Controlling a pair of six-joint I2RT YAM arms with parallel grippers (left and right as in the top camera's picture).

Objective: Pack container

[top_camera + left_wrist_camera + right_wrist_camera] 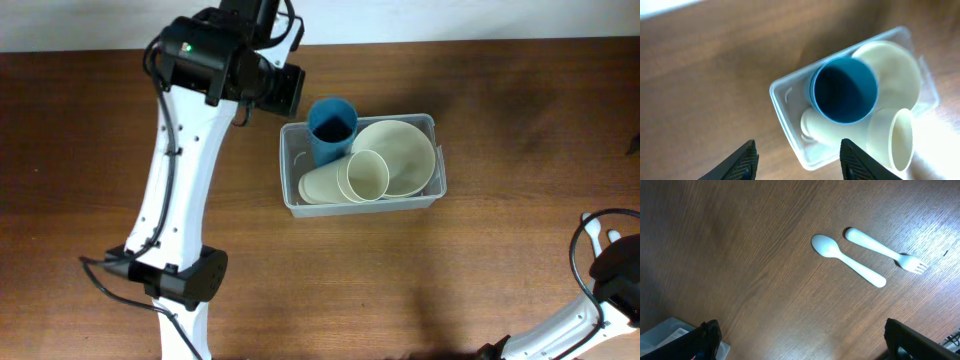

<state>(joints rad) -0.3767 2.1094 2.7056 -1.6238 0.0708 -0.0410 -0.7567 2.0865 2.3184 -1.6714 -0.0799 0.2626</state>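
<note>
The left gripper (pixel 802 161) is half open and the right gripper (pixel 812 345) is wide open; the flat spoon (pixel 847 260) could slip, and the container (pixel 286 170) looks full

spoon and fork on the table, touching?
Apart. Right wrist view shows the white spoon and white fork lying side by side with bare wood between them.

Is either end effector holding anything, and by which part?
Nothing is held. The left end effector is open beside the translucent plastic rectangular container; the right end effector is open, away from the white plastic spoon.
</note>
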